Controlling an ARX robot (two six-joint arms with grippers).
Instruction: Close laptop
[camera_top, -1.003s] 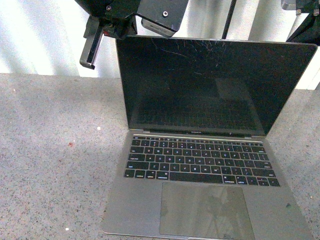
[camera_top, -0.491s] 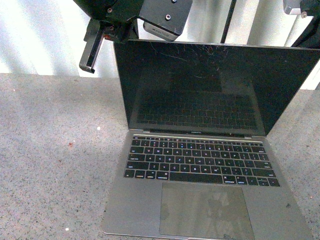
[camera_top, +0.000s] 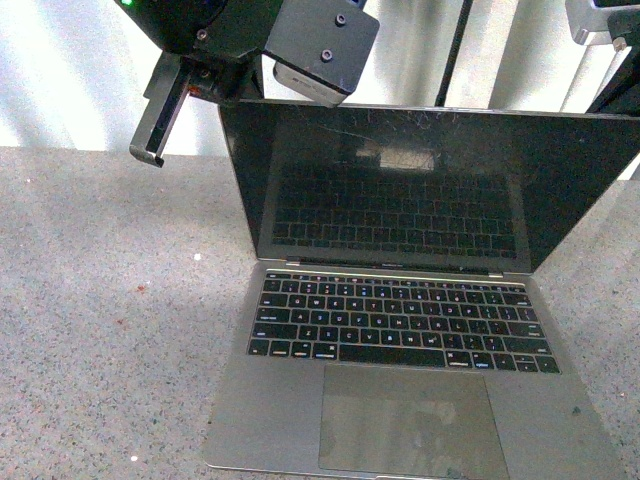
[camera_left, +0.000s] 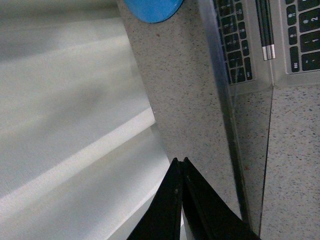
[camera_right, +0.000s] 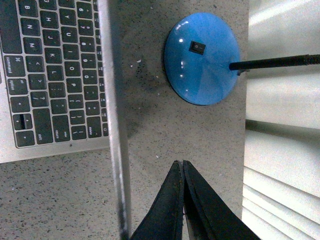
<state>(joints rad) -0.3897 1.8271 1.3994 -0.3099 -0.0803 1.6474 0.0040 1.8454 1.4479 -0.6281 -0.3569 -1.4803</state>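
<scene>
Cool soft daylight, glare on laptop (camera_top: 420, 190) screen, mild blur, faint shadows

Black, boxy left arm (camera_top: 230, 25) with round screws and perhaps a green light; the left gripper (camera_left: 180, 165) tapers black.

Laptop (camera_top: 400, 330) on table (camera_top: 100, 300), lamp (camera_right: 202, 57) — behind it

The laptop lid (camera_left: 240, 125) is walling one side of the left gripper (camera_left: 180, 162); a blue lamp base (camera_right: 202, 57) is sitting ahead of the right gripper (camera_right: 181, 165).
</scene>
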